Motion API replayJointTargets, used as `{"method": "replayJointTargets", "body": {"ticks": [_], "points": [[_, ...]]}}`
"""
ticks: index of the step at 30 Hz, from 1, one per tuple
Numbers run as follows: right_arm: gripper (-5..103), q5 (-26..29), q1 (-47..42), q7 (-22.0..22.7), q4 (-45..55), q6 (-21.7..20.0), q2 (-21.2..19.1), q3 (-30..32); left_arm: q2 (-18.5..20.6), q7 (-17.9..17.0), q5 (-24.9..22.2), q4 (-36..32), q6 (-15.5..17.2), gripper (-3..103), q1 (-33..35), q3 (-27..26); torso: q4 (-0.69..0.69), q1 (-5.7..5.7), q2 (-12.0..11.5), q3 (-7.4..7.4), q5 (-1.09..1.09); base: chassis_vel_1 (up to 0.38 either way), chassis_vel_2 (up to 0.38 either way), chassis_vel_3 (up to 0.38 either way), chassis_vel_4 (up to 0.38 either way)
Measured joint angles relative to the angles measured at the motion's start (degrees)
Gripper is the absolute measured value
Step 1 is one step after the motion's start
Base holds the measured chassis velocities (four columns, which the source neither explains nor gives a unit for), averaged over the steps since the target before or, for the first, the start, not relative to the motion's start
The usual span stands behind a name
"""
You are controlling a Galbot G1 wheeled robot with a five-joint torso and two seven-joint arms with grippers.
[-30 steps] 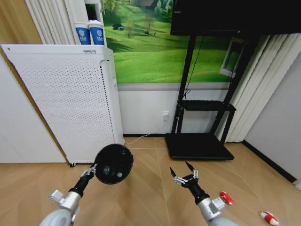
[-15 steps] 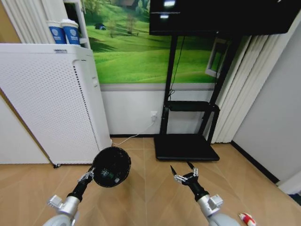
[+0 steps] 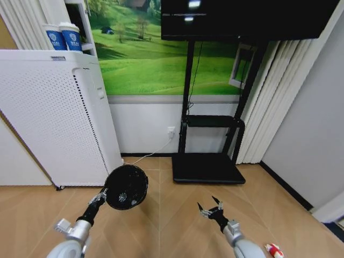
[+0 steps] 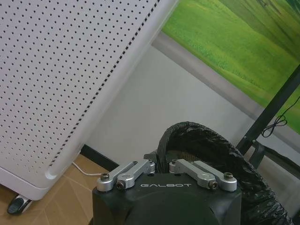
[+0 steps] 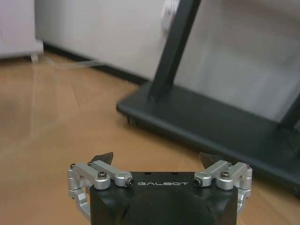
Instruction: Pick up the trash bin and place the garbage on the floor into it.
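The tall white perforated appliance [image 3: 54,115] stands against the wall on the herringbone floor [image 3: 166,215]. In front of it, near its lower corner, the trash bin [image 3: 126,186] is held up off the floor and tipped, with its dark lined inside facing the head camera. The left gripper [image 3: 98,199] is clenched on the bin's rim, the fingers [image 4: 136,169] pinching the edge. Well to the right of the appliance, the right gripper [image 3: 212,208] hangs over the floor with fingers spread and nothing between them. A red-and-white piece [image 3: 274,250] of garbage lies on the floor, further right
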Motion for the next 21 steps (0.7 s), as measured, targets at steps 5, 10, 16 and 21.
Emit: {"method": "replayJointTargets", "body": {"ticks": [5, 10, 16, 21], "points": [[100, -2.73, 0.94, -1.52, -9.00, 2.95, 0.13, 0.88, 0.07, 0.52, 2.10, 0.22, -0.37, 7, -0.46, 0.02, -0.03, 0.00, 0.00, 0.00, 0.02, 0.000, 0.000, 0.000, 0.000], [100, -4.37, 1.95, -1.54, -14.22, 3.58, 0.45, 1.08, -0.32, 0.59, 2.67, -0.18, -0.39, 7, -0.50, 0.39, -0.03, 0.00, 0.00, 0.00, 0.00, 0.000, 0.000, 0.000, 0.000], [100, -6.11, 6.32, 0.18, -22.58, 4.00, 1.22, 1.03, -0.85, 1.39, 3.28, -0.52, -0.50, 7, 0.08, 0.36, -0.01, 0.00, 0.00, 0.00, 0.00, 0.000, 0.000, 0.000, 0.000], [100, -6.57, 9.87, 1.87, -27.62, 3.66, 0.30, 0.97, -1.01, 1.65, 3.24, -0.80, -0.55, 7, 0.17, 0.16, -0.01, 0.00, 0.00, 0.00, 0.01, 0.000, 0.000, 0.000, 0.000]]}}
